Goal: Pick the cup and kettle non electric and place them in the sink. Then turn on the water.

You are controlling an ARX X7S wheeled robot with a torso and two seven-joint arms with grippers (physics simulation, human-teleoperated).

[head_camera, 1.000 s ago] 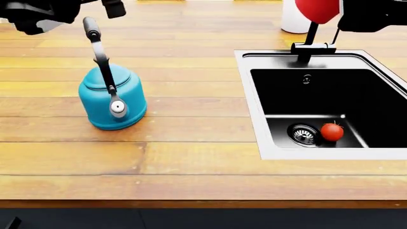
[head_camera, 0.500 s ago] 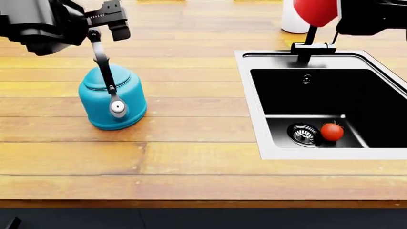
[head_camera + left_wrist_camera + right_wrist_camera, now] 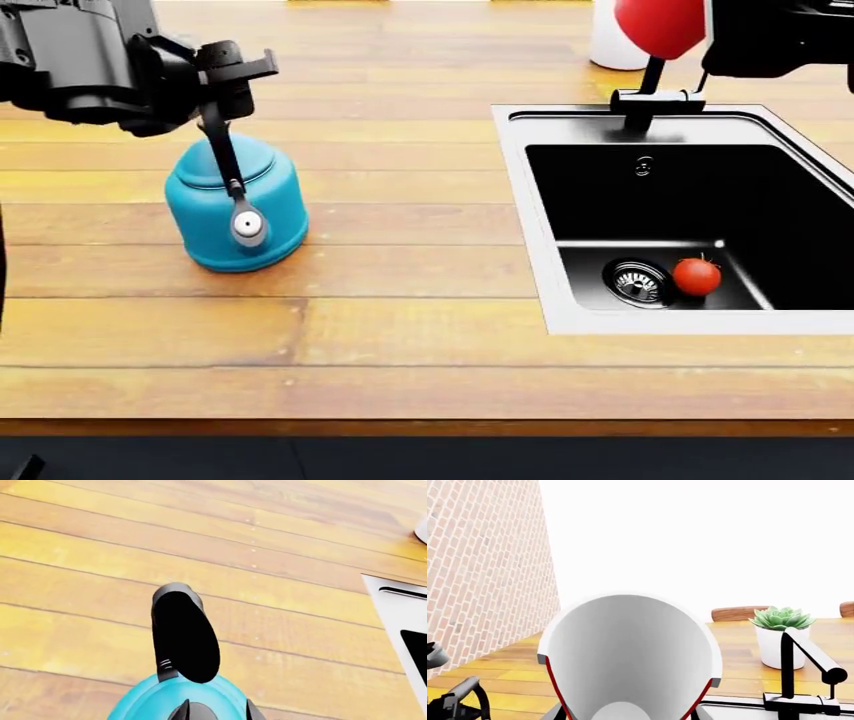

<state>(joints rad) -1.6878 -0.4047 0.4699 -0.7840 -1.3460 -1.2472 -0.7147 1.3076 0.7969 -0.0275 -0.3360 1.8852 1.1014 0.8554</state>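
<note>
Head view: left gripper (image 3: 230, 80) spread wide around top of kettle (image 3: 236, 205) handle, which arches up over the kettle on the counter (image 3: 400, 300); right gripper holds cup (image 3: 663, 25) beyond sink (image 3: 534, 200).

The left arm reaches in from the far left side. Its left gripper (image 3: 224, 85) is at the top of the kettle's (image 3: 236, 205) tall black handle, one finger on each side. The right gripper (image 3: 707, 40) is high at the back right, closed on the red cup (image 3: 663, 24).
</note>
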